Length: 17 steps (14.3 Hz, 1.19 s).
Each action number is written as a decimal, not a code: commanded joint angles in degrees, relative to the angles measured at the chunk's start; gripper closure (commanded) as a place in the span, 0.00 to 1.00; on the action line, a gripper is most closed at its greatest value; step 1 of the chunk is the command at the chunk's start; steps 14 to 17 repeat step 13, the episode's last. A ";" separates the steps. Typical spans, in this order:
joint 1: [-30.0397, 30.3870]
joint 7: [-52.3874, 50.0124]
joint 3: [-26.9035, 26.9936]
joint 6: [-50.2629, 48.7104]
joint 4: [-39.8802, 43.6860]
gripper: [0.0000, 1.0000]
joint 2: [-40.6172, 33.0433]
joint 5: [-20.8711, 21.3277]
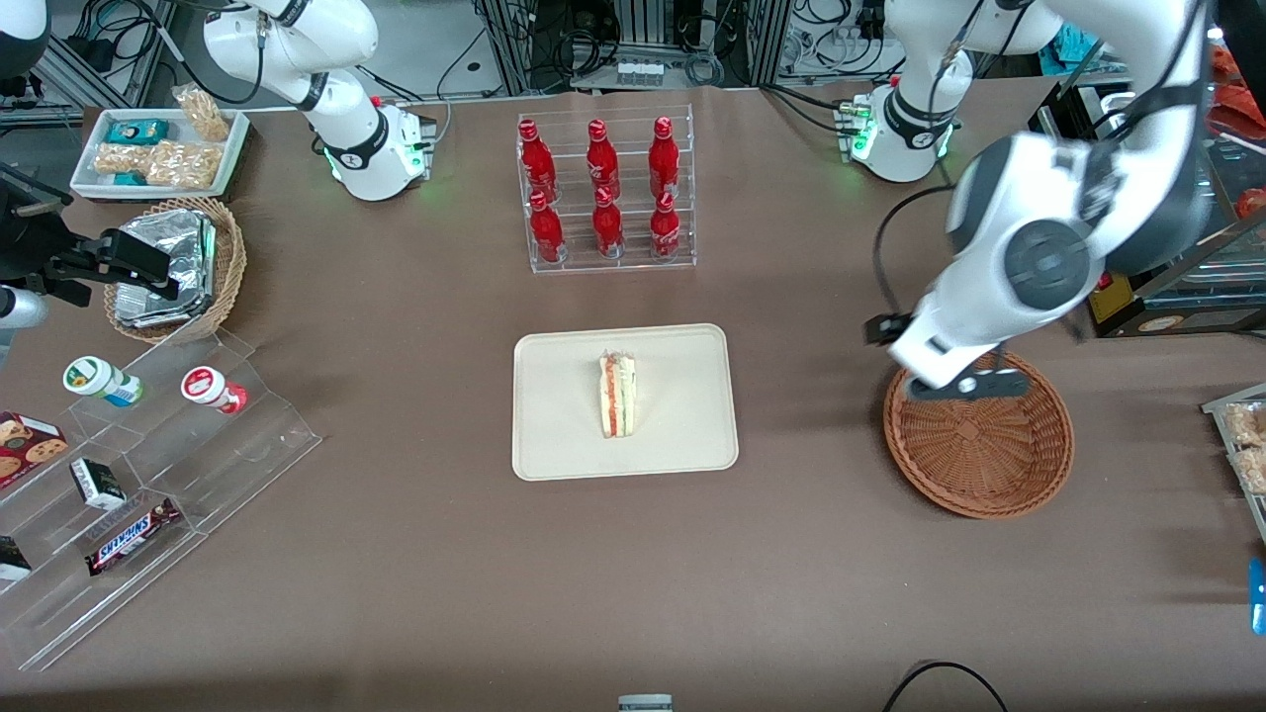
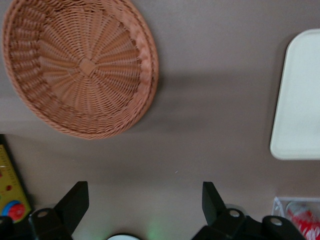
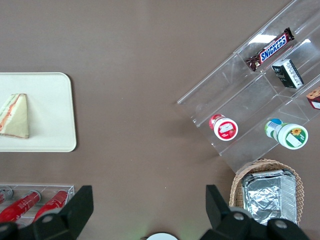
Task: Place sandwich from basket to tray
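Observation:
The sandwich point(image 1: 619, 396) lies on the cream tray point(image 1: 554, 435) in the middle of the table, a white wedge with orange-red and green layers. It also shows in the right wrist view as the sandwich point(image 3: 15, 117) on the tray point(image 3: 50, 100). The reddish-brown woven basket point(image 1: 979, 445) sits toward the working arm's end and holds nothing. My gripper point(image 1: 964, 386) hangs over the basket's rim farthest from the front camera. In the left wrist view the gripper point(image 2: 144, 189) is open with only bare table between its fingers, and the basket point(image 2: 80, 65) and a tray point(image 2: 300, 100) edge show.
A clear rack of red bottles point(image 1: 603, 193) stands farther from the front camera than the tray. Toward the parked arm's end are a tan basket of foil packets point(image 1: 178, 267), a white snack dish point(image 1: 158, 148) and a stepped acrylic shelf point(image 1: 148, 465).

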 commanded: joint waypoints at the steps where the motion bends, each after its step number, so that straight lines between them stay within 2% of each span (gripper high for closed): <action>1: 4.97 8.27 -0.71 -3.12 -1.73 0.00 -6.47 -0.73; 6: 13.24 12.87 -3.53 -6.39 4.07 0.00 -9.81 -0.73; 10: 13.60 12.87 -0.72 -5.77 6.87 0.00 -10.88 -0.99; 17: 13.60 12.87 -0.62 -6.21 7.06 0.00 -11.05 -2.39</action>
